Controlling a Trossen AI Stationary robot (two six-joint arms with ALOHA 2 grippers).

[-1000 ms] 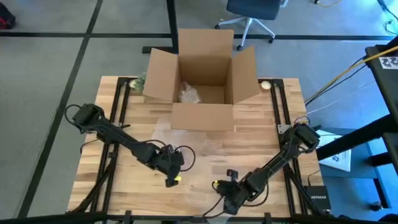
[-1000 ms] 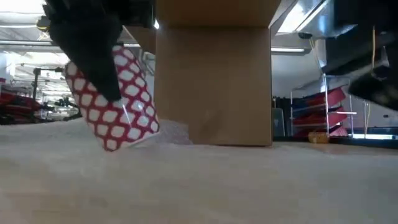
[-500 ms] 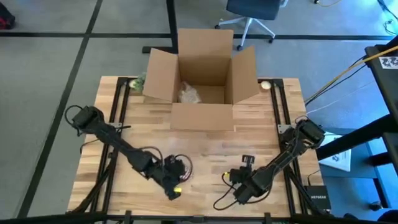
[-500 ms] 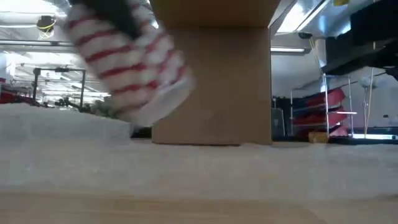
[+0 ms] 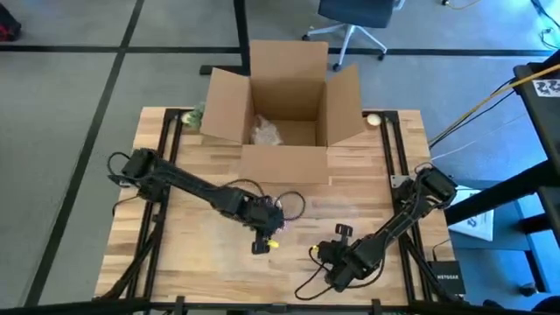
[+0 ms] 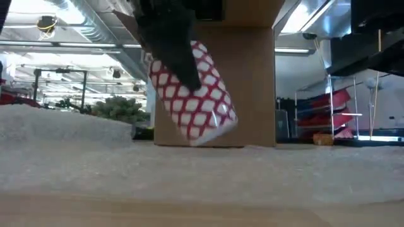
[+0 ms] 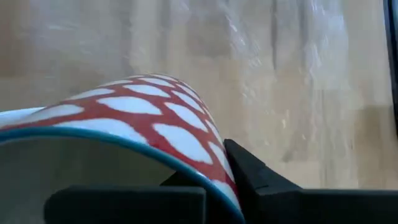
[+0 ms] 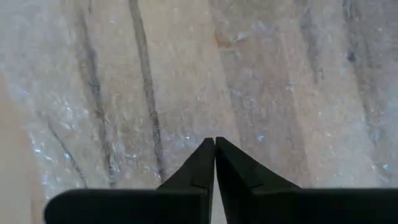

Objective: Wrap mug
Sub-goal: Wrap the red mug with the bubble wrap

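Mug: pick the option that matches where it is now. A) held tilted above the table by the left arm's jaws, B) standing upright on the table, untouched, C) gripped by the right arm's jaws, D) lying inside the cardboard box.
A: the red-and-white mug hangs tilted off the table in the left gripper, while the right gripper is shut on nothing.

The left arm reaches from the table's left edge across to the middle, its wrist bent downward and its left gripper (image 5: 267, 234) clamped on a tilted object carried clear of the surface, one finger (image 7: 261, 180) pressed against its outer wall. The right arm folds back from the right edge toward the near side of the table, its right gripper (image 8: 214, 144) held low over the surface with both fingertips closed tightly together
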